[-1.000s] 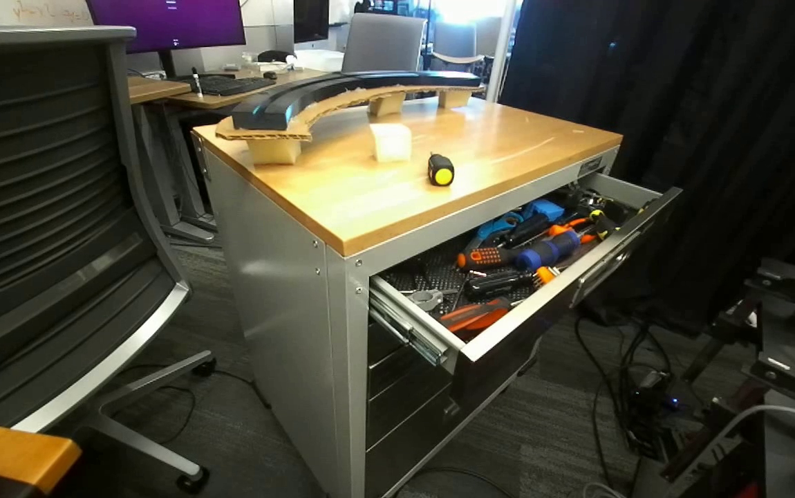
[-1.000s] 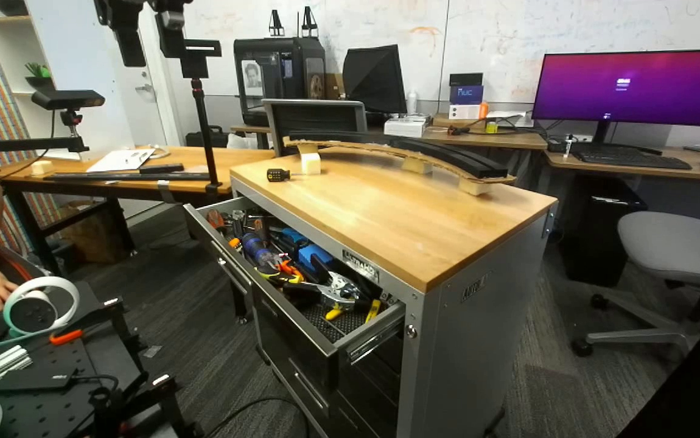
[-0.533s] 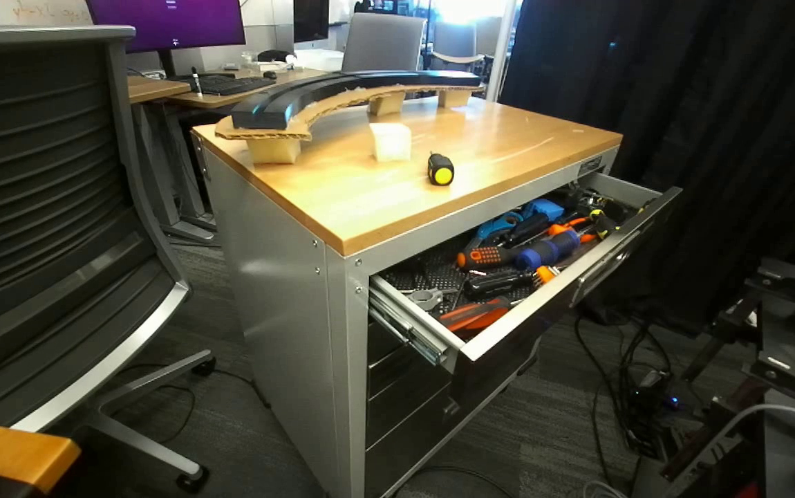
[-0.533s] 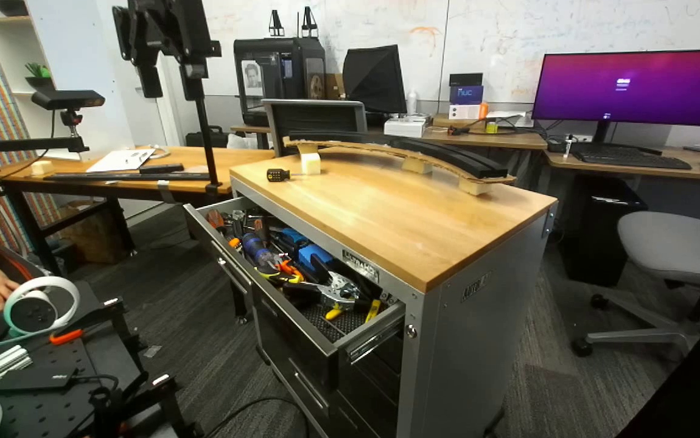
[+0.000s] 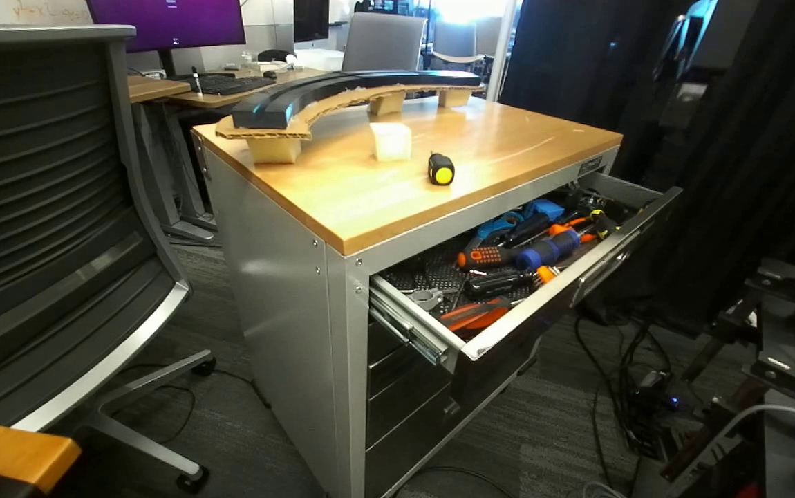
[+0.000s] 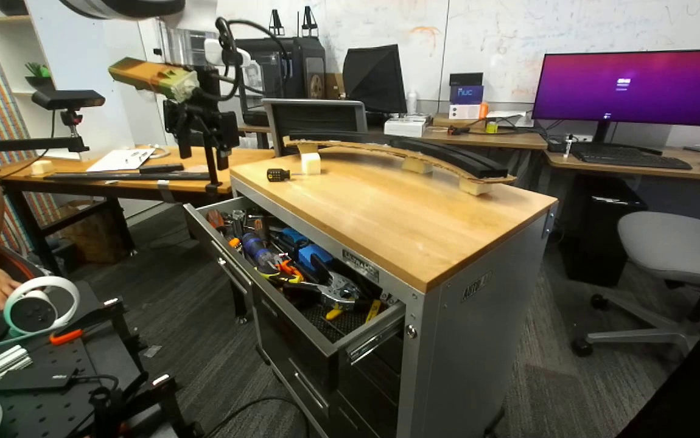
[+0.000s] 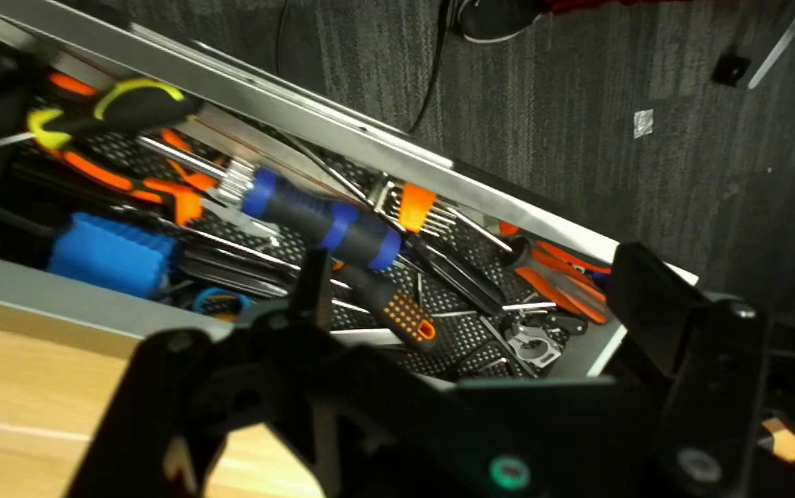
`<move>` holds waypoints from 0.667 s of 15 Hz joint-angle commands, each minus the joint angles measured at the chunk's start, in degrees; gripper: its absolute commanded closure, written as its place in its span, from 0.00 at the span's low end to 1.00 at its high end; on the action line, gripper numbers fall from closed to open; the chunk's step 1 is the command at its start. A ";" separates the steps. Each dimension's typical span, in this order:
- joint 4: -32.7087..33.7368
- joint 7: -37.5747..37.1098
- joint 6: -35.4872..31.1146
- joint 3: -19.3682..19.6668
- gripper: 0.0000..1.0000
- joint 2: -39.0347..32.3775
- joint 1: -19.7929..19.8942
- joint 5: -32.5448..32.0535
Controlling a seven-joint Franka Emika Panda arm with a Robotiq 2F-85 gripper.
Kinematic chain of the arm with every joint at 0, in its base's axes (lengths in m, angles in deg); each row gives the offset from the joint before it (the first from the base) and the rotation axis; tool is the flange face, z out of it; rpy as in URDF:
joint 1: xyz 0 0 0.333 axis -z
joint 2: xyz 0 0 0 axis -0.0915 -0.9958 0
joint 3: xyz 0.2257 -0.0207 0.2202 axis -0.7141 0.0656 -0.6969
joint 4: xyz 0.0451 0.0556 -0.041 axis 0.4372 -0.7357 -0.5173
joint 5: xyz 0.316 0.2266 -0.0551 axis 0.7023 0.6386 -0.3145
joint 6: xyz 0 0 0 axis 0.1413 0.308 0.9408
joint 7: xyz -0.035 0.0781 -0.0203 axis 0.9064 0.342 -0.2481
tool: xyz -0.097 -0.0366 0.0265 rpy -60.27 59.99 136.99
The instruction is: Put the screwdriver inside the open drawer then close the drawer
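Note:
The screwdriver [image 5: 441,170], stubby with a black and yellow handle, lies on the wooden cabinet top, its shaft by a pale block. It also shows in an exterior view [image 6: 278,175] and is out of the wrist view. The wide grey drawer [image 5: 529,311] is pulled open and holds several tools; it also shows in an exterior view [image 6: 271,307] and in the wrist view [image 7: 342,135]. My gripper [image 6: 204,158] is low over the open drawer, pointing down. In the wrist view my gripper [image 7: 473,277] has its fingers wide apart, with nothing between them, above the drawer.
A black curved piece on cardboard [image 5: 363,93] rests on pale blocks at the back of the wooden top [image 6: 386,207]. A pale block [image 5: 390,142] stands beside the screwdriver. A chair [image 5: 45,221] stands next to the cabinet. A camera post [image 6: 207,121] rises behind the gripper.
In an exterior view my gripper has come down and toward the cabinet, and the wrist has come into view. The screwdriver and drawer have not moved.

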 commanded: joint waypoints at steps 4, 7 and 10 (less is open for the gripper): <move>9.22 -9.23 -20.49 -7.94 0.00 -17.70 -2.05 -1.55; 10.70 -22.21 -30.93 -8.04 0.00 -22.15 -2.21 -15.67; 13.95 -32.39 -30.62 4.04 0.00 -23.60 -11.56 -30.83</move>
